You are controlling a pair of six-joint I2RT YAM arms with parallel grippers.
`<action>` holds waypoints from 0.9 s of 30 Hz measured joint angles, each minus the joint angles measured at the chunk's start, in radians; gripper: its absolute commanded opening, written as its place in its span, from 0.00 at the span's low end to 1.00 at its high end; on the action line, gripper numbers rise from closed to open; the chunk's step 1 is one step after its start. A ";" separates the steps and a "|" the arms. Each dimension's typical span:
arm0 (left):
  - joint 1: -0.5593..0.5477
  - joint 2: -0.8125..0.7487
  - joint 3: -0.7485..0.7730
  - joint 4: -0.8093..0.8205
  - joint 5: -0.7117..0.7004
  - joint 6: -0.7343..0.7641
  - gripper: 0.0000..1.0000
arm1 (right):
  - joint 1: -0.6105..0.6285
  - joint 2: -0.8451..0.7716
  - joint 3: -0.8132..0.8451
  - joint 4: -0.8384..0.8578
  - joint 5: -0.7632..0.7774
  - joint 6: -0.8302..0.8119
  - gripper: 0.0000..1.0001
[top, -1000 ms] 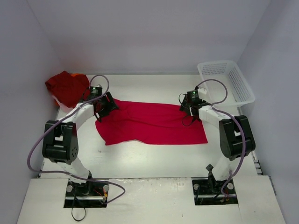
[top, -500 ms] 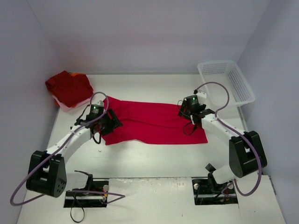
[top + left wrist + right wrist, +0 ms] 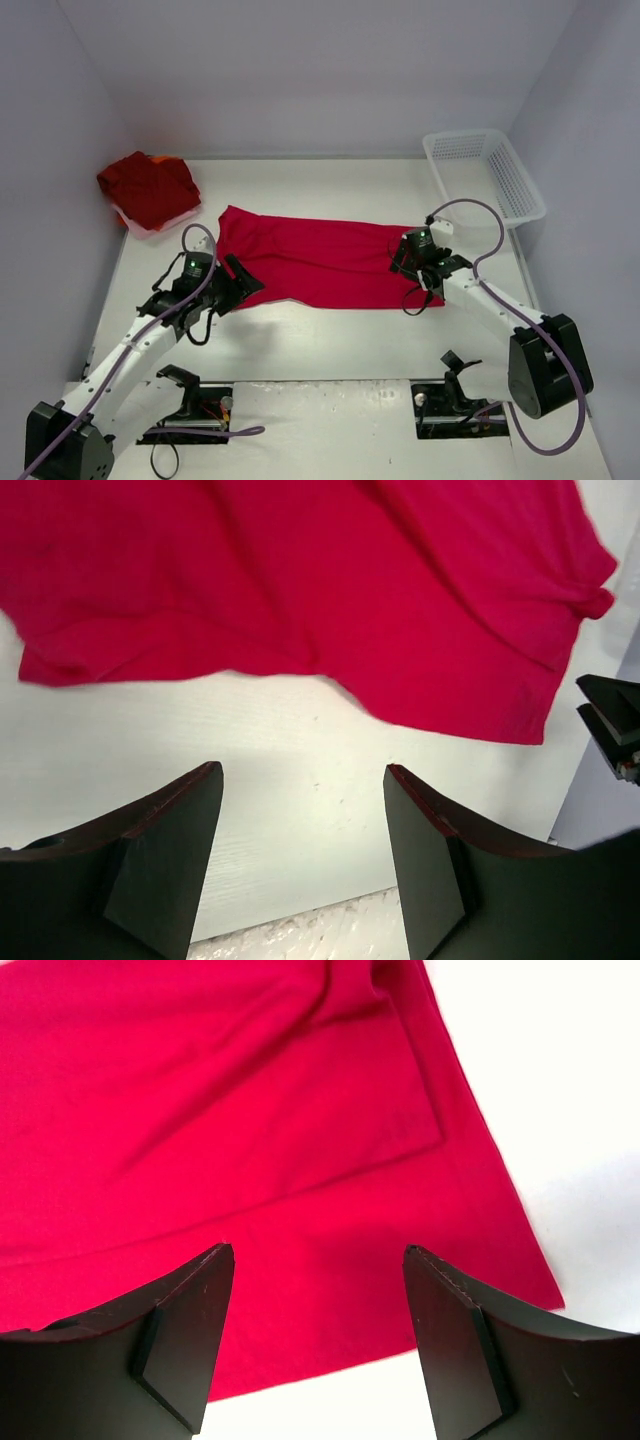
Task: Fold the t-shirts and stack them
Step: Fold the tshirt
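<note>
A bright red cloth t-shirt (image 3: 320,262) lies spread flat across the middle of the white table (image 3: 330,340), and a darker red bundled t-shirt (image 3: 148,187) sits at the far left corner. The left gripper (image 3: 305,780) hangs with its jaws apart and empty over bare table, just beside the spread shirt's near edge. The right gripper (image 3: 318,1255), likewise parted and holding nothing, is above that shirt's near right corner. A white plastic mesh basket (image 3: 485,175) stands at the far right.

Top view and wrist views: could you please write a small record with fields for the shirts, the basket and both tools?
spread shirt: red t-shirt, lying flat between the arms, slightly wrinkled
other cloth: darker red bundle, far left corner
basket: white mesh basket, far right, nothing seen inside
left tool: open, over bare table beside the shirt's near left edge
right tool: open, over the shirt's near right corner
</note>
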 measured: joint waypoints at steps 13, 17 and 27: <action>-0.019 0.056 -0.048 -0.063 -0.006 -0.084 0.60 | 0.014 -0.061 -0.064 -0.052 0.022 0.041 0.66; -0.019 0.061 -0.048 -0.069 -0.025 -0.098 0.60 | 0.014 -0.061 -0.064 -0.056 0.038 0.042 0.66; -0.019 0.112 -0.049 -0.065 -0.053 -0.127 0.60 | 0.014 -0.061 -0.064 -0.060 0.055 0.043 0.66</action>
